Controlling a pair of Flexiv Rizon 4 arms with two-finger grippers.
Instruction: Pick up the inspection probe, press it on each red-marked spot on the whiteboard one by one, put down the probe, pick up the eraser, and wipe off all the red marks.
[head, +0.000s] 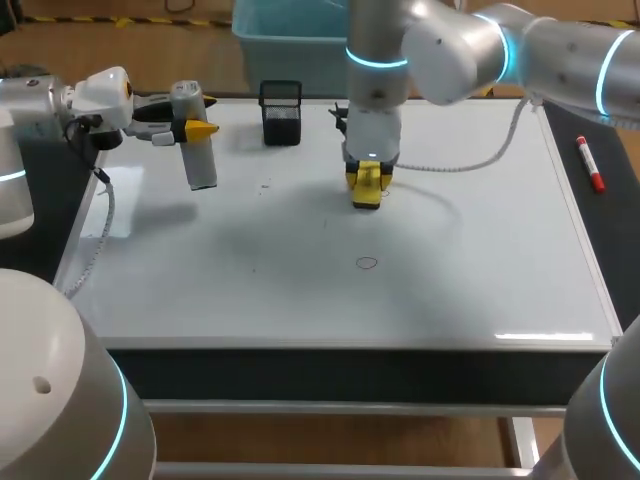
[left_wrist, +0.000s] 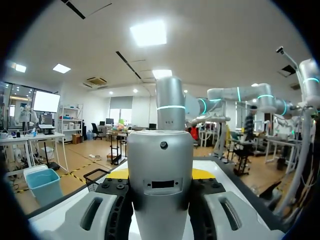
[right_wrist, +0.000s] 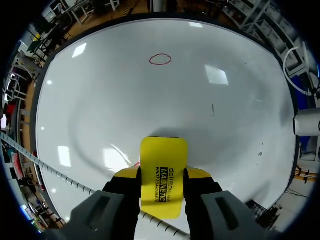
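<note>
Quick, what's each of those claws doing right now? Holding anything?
Left gripper: shut on the grey inspection probe.
Right gripper: shut on the yellow eraser, over the whiteboard.

Yellow eraser (head: 368, 186) on whiteboard (head: 300, 290), grey probe (head: 200, 152) aloft

Whiteboard (head: 300, 300): one.
Inspection probe (head: 199, 150), grey and cylindrical: one.
Eraser (head: 367, 188), yellow: one.
Red rings (right_wrist: 160, 59) drawn on the board: two were counted, one partly hidden beside the eraser. A few faint dark specks elsewhere on the board were too small to count.
Marker pen (head: 590, 163), red, with a white cap: one.
Black holder (head: 281, 112): one.
Grippers: two, the left gripper (head: 195, 126) and the right gripper (head: 368, 180), each with two yellow-tipped fingers.
Arms: two.
</note>
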